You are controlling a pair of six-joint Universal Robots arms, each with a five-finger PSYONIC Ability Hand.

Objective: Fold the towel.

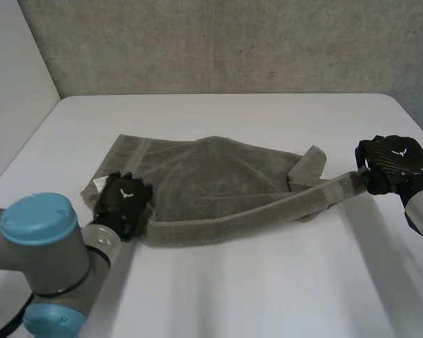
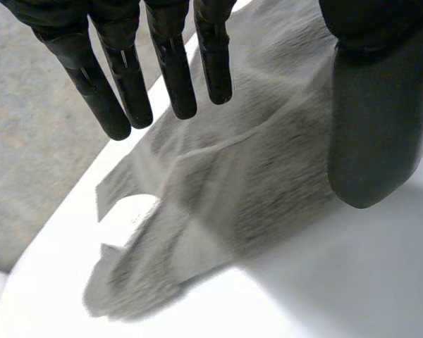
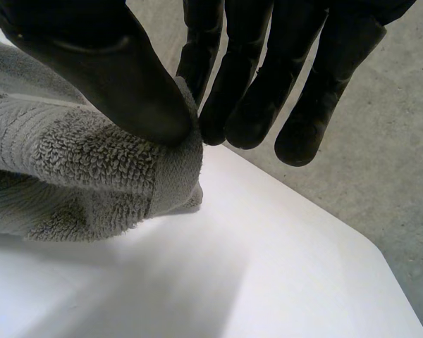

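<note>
Head view: towel [image 1: 218, 176] lay rumpled, unfolded; right hand [image 1: 391, 163] pinched one corner, left hand [image 1: 123, 201] straight-fingered over the opposite corner. Folding judged barely begun.

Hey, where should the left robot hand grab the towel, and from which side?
Probably the towel's near left corner, pinched from above. Its thick near edge runs as a raised band from there to the right robot hand, which pinches the other end; the left robot hand is open right over that corner.
</note>
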